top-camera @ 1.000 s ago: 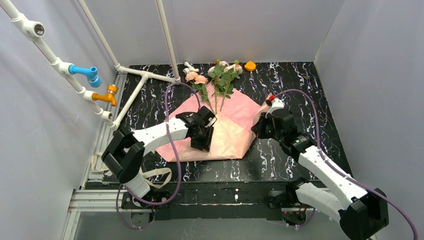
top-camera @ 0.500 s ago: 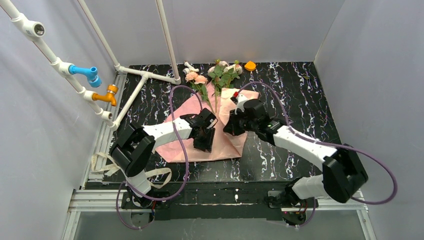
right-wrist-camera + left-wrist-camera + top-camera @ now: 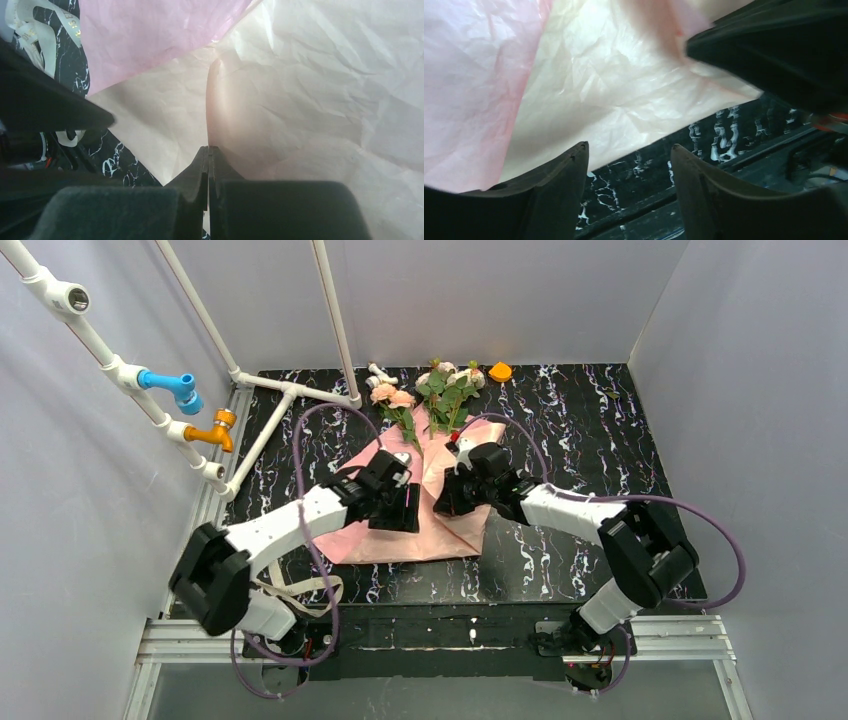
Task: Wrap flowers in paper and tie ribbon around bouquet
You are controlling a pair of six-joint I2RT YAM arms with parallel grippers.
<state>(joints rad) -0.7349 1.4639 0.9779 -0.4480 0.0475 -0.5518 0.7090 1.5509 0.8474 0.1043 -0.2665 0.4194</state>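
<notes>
The paper [image 3: 445,532] lies crinkled in the middle of the black marbled worktop [image 3: 600,410]. Its salmon face shows at the left, and its right side is folded over with the pale tan face up. The flowers [image 3: 440,390] rest at its far edge. The right end effector [image 3: 208,150] is closed, pinching a ridge of the fold. The left end effector [image 3: 629,150] stands partly open over the paper's near edge, holding nothing.

Two arms, left [image 3: 290,525] and right [image 3: 572,510]: white shell links, bulky black joint housings. One purple cable per arm, left [image 3: 297,465], right [image 3: 744,562]. Matte black two-finger end effectors, left [image 3: 629,150], right [image 3: 208,150], fingers tapered. Small red mark [image 3: 457,437] at right wrist.
</notes>
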